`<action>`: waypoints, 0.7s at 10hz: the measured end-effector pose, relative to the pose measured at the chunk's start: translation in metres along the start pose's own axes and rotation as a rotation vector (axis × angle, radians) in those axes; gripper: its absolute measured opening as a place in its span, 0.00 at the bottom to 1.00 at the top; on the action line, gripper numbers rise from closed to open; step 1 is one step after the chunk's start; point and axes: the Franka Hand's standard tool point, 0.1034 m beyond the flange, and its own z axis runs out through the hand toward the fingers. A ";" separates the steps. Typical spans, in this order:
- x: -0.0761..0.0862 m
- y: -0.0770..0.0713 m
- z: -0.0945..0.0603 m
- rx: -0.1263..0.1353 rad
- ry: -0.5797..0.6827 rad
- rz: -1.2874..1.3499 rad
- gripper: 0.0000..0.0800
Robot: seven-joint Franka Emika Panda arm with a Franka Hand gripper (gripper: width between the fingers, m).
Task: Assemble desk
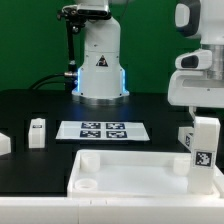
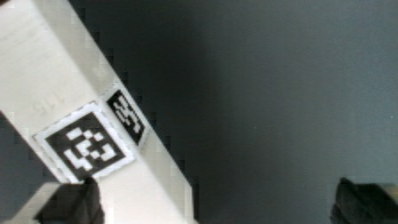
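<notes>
Although no readable words appear, you can see black-and-white tags on the leg [image 2: 98,140] in the wrist view and on the marker board [image 1: 102,130]. Your arm hangs at the exterior view's right, above the upright leg standing at the desk top's [image 1: 130,172] corner. The claw [image 2: 222,205] stands wide, its fingers [image 2: 71,205] either side of the leg, gripping nothing. Two more legs [image 1: 37,132] rest on the dark surface [image 1: 150,105].
</notes>
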 end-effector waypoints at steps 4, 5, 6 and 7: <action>-0.006 -0.007 0.009 -0.024 0.019 -0.250 0.81; -0.012 -0.010 0.010 -0.025 0.016 -0.321 0.81; -0.020 -0.013 0.012 -0.018 0.027 -0.325 0.81; -0.019 -0.012 0.012 -0.019 0.026 -0.324 0.81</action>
